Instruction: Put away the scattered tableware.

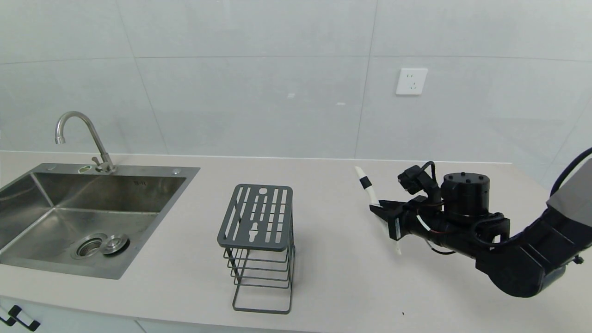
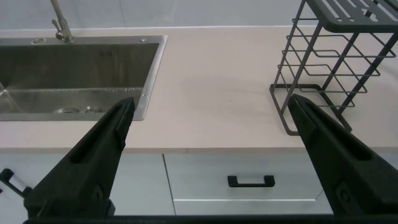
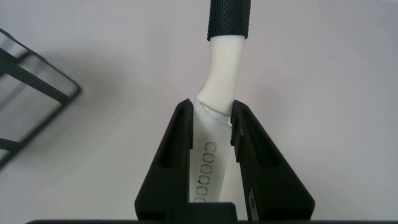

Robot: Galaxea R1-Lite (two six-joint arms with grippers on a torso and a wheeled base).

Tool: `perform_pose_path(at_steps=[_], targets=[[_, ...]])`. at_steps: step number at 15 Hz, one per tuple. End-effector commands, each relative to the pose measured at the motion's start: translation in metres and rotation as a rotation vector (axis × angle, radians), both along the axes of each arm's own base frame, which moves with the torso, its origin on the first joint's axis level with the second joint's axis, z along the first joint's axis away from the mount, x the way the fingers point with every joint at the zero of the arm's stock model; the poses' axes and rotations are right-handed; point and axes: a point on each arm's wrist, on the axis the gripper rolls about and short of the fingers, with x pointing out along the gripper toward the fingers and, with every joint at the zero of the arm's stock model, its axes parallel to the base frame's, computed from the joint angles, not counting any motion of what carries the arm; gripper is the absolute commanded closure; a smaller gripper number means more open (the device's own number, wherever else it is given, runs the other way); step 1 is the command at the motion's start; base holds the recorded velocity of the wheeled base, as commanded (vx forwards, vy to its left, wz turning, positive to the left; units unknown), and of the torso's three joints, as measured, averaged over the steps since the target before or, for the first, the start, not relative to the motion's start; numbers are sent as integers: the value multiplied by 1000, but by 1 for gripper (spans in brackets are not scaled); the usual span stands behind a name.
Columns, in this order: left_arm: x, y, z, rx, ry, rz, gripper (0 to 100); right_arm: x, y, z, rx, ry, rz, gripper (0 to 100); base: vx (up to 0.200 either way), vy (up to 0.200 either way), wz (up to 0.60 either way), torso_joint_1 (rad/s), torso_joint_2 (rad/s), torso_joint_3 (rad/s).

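Counter (image 1: 351,277) runs wide. Steel sink (image 1: 115,189) is sunk in at its left end; the print on its back wall is too small to read. Grey wire rack (image 1: 255,217) w/ slotted top stands mid-counter. L tool (image 2: 211,101) is spread wide and holds nothing. R tool (image 1: 380,209) is clamped on a white utensil (image 1: 365,181) w/ black band, well right of the rack; small rings are stamped along it.

The sink (image 1: 115,189), at nine o'clock from the rack (image 1: 255,215), is brushed steel, and its tap (image 1: 88,127) is shinier metal. The rack is matt grey coated wire. The worktop (image 1: 347,277) is smooth and matt. The utensil (image 3: 225,68) is smooth white plastic with a knurled black band (image 3: 229,18). The right hand (image 3: 211,134) is matt black.
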Motion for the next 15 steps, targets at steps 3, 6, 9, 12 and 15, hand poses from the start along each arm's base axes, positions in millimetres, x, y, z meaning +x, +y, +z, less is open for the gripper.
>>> perform_pose_path(at_steps=[3,6,9,12,15], targets=[[0,0,0,-1,3,0,0,15,6,26,121,-255,227,100,0,0,0,0,0,0],[0,0,0,-3,3,0,0,15,5,29,155,-343,361,100,0,0,0,0,0,0],[0,0,0,-9,2,-4,0,15,5,38,172,-458,499,100,0,0,0,0,0,0],[0,0,0,-7,2,-4,0,11,6,37,158,-478,559,100,0,0,0,0,0,0],[0,-1,2,14,-20,-23,0,-1,11,50,162,-511,575,100,0,0,0,0,0,0]])
